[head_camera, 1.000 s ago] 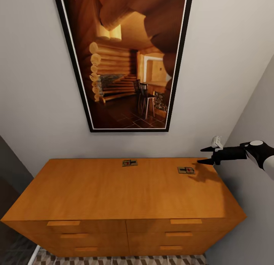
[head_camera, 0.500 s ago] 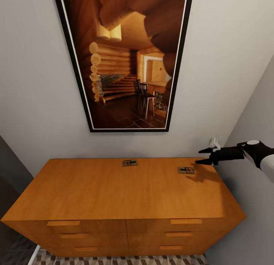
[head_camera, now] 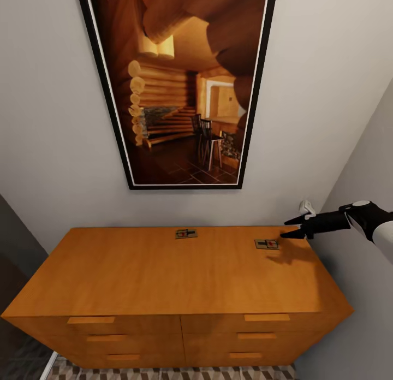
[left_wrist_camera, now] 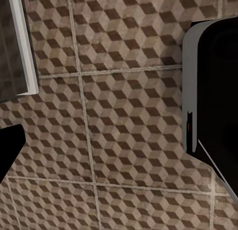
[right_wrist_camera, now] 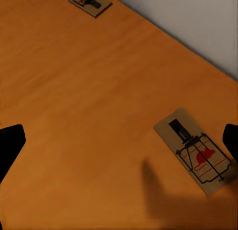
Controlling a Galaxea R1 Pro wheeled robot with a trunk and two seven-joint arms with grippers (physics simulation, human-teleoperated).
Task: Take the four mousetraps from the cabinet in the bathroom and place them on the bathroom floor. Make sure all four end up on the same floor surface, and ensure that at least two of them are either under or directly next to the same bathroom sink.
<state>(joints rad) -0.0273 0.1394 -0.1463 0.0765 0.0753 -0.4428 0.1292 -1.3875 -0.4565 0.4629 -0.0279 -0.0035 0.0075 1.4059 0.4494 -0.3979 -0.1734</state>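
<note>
Right claw [head_camera: 291, 227] spread, hovering just above right trap [head_camera: 267, 244] on cabinet [head_camera: 180, 276]. Second trap [head_camera: 186, 233] near wall. Left claw state: can't tell.

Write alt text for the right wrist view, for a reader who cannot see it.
A mousetrap lies flat on the orange-brown cabinet top, close ahead of the open right gripper, whose dark fingertips show at both edges of the picture. A second mousetrap lies farther off on the same top, near the grey wall.
</note>
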